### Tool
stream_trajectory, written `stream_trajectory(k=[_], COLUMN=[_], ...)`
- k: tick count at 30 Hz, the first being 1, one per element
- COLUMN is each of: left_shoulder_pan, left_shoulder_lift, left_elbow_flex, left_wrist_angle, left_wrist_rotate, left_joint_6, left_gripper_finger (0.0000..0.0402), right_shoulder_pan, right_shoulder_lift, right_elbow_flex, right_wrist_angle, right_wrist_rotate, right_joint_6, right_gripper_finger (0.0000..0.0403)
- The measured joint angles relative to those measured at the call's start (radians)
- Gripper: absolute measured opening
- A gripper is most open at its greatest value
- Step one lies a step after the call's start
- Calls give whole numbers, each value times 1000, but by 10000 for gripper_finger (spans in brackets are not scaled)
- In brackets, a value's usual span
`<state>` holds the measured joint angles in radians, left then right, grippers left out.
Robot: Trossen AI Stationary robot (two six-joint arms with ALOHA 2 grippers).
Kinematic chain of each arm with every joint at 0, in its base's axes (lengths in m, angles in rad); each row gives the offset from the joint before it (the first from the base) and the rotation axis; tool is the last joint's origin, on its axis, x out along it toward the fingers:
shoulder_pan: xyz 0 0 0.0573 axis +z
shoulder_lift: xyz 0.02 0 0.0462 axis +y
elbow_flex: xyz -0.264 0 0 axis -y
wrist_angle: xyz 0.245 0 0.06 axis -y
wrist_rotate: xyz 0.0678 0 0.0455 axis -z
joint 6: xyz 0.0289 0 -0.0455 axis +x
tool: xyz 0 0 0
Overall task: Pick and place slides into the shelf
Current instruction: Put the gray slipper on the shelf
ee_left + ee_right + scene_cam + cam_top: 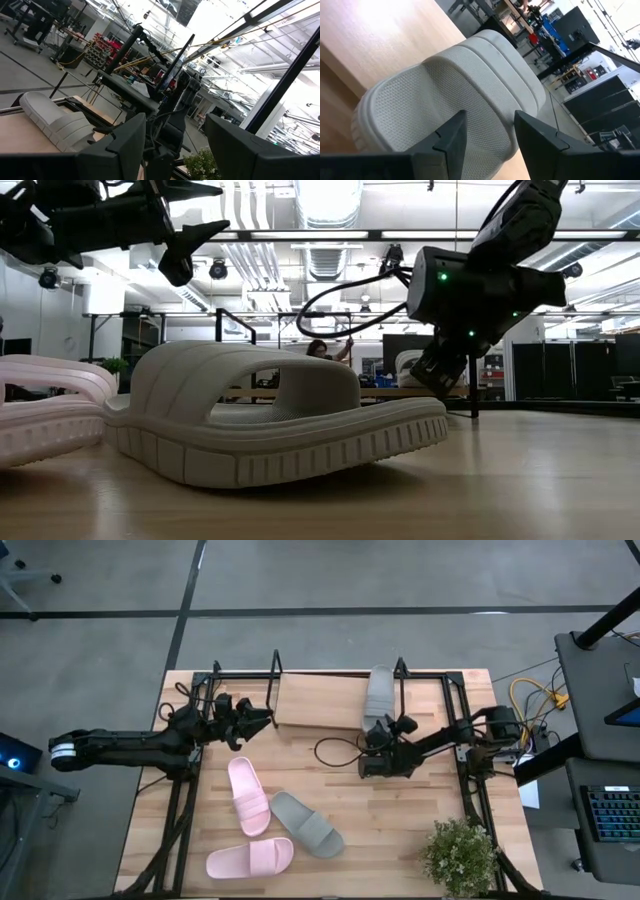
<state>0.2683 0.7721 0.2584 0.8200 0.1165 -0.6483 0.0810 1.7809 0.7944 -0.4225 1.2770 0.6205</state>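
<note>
One light grey slide point(380, 690) lies on the shelf point(315, 700), toward the board's right end, toe pointing to the table's far edge. It fills the right wrist view point(470, 75). My right gripper point(383, 727) point(490, 117) is open just behind its heel. My left gripper point(258, 721) point(175, 120) hangs open in the air by the shelf's left end. Two pale pink slides point(248, 795) point(250, 858) and the second grey slide point(307, 823) lie sole down on the table's near half. In the low view the grey slide point(270, 420) is up front. My right gripper stands open at the heel end point(420, 120) of the grey slide on the shelf, coming level from the table's near side. I cannot tell whether its fingers point(450, 140) touch the slide.
A small potted plant point(460, 855) stands at the table's near right corner. The black frame rails point(185, 800) run along both table sides. A black cable point(335, 750) loops by the right arm. The shelf board left of the grey slide is bare.
</note>
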Motion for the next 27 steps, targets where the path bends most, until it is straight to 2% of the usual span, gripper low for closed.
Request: stream_trajectory(k=[10,27], left_shoulder_pan=[0,0], left_shoulder_lift=[0,0], left_elbow_flex=[0,-1], left_wrist_angle=[0,-25], left_wrist_rotate=[0,0], left_joint_6=[0,0], left_gripper_finger=[192,192], right_shoulder_pan=[22,98], right_shoulder_lift=[0,-42], right_elbow_flex=[-3,-15], right_wrist_angle=[-14,-22], right_wrist_rotate=[51,21], right_joint_6=[46,196], right_gripper_finger=[157,157])
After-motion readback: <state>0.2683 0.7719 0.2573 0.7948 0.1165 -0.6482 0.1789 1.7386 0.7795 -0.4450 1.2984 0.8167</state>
